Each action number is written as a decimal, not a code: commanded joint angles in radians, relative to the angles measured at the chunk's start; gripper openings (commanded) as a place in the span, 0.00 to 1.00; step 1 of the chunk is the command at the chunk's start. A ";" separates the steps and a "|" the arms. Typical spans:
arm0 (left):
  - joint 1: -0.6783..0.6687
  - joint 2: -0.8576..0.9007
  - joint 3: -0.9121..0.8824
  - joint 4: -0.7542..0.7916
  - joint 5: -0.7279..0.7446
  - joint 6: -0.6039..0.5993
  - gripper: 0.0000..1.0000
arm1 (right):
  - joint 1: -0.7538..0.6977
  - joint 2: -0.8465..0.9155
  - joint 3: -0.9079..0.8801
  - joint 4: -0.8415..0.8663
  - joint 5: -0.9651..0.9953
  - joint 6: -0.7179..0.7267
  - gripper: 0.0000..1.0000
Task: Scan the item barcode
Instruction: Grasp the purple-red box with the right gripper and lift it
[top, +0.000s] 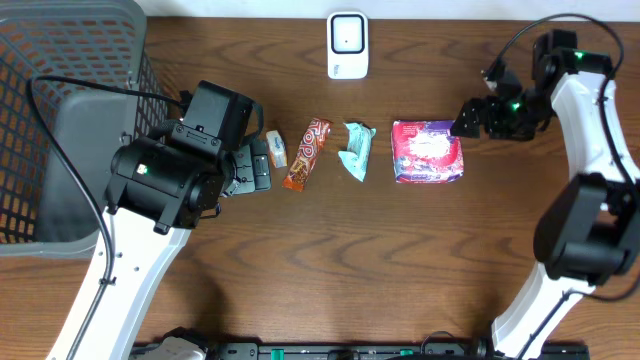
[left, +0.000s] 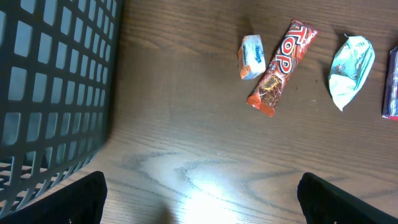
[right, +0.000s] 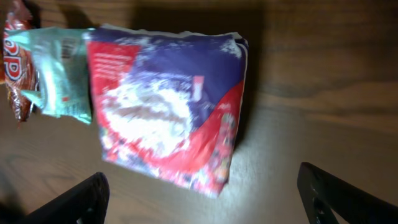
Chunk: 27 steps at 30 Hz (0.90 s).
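Four snack items lie in a row on the wooden table: a small white-and-blue candy (top: 276, 148), an orange TOP bar (top: 306, 153), a teal packet (top: 357, 150) and a red-and-purple bag (top: 428, 151). A white barcode scanner (top: 347, 45) stands at the far edge. My right gripper (top: 468, 118) hovers open at the bag's far right corner; in the right wrist view the bag (right: 168, 106) lies just ahead of the gripper (right: 205, 196), with nothing between its fingers. My left gripper (top: 255, 165) is open beside the small candy (left: 252, 57), over bare wood (left: 202, 199).
A dark mesh basket (top: 70, 110) fills the left side of the table, and its wall (left: 56, 93) stands close to my left gripper. In the left wrist view the TOP bar (left: 282, 68) and teal packet (left: 350, 70) lie ahead.
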 joint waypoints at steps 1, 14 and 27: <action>0.003 -0.003 0.005 -0.001 -0.002 -0.002 0.98 | -0.034 0.089 0.012 0.017 -0.106 -0.039 0.93; 0.003 -0.003 0.005 -0.002 -0.002 -0.002 0.98 | -0.025 0.308 0.012 0.012 -0.333 -0.145 0.40; 0.003 -0.003 0.005 -0.002 -0.002 -0.002 0.98 | 0.013 0.008 0.159 -0.015 0.326 0.239 0.01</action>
